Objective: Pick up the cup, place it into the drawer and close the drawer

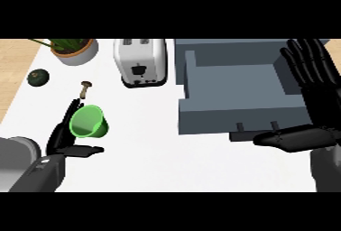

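Note:
A green cup [88,121] lies tilted on the white counter [173,167] at the left, its mouth facing the view. My left hand [65,136] sits against its left side, fingers straight behind it and thumb stretched out under it, open. The grey-blue drawer [200,110] stands pulled out at the right, its inside bare and its handle posts at the front. Over the drawer's right wall my right hand [318,106] is held open, fingers pointing away from me and thumb near the drawer's front corner.
A white toaster [140,61] stands just left of the drawer's cabinet [226,47]. A potted plant [75,48] is at the back left, with a dark green round fruit [39,77] below it. A small brown mushroom [85,89] lies just beyond the cup.

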